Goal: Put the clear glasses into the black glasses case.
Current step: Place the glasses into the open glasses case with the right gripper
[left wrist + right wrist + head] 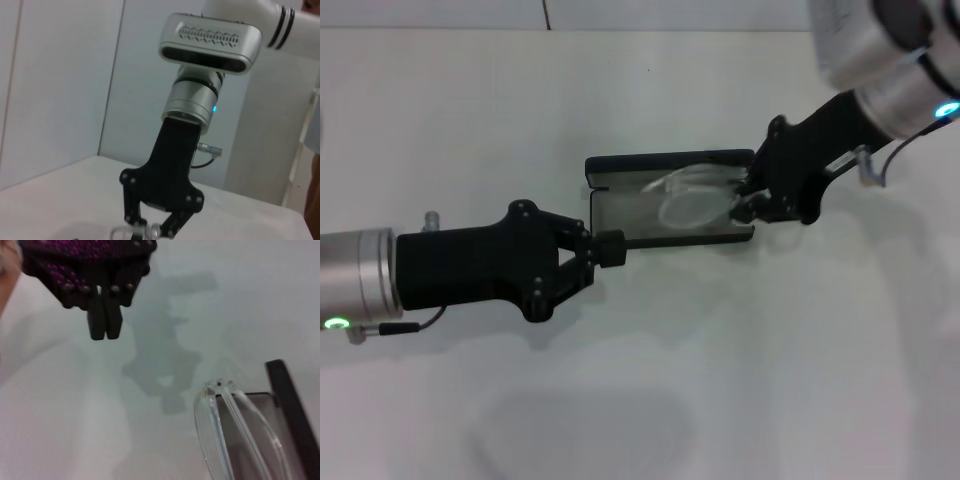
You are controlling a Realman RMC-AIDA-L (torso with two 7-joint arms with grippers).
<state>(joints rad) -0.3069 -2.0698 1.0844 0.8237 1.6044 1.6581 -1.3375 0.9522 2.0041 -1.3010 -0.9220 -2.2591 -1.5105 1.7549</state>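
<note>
Our right hand [748,197] sits at one short end of the black glasses case [670,200], which lies open on the white counter [720,380]. The fingers [752,207] of this hand are pinched on the clear glasses [685,197], holding them by the end nearest the hand. The glasses stretch away from the right hand, along the long way of the case, and they lie over the grey inside of it. In the right wrist view the folded thin arms [235,425] of the glasses show over the dark tray, with one end sticking out past the case's end. So we think the glasses are not quite all the way in yet.

Our left hand [612,249] is at the other short end of the case, just past its corner. Its fingers are pressed together with nothing between them. They do not touch the case.

The glasses and the case point the same way, straight out from the right hand toward the left hand. The right hand is the nearer one, since it has the glasses. We think the next move is a small push down and in, and then letting go.
</note>
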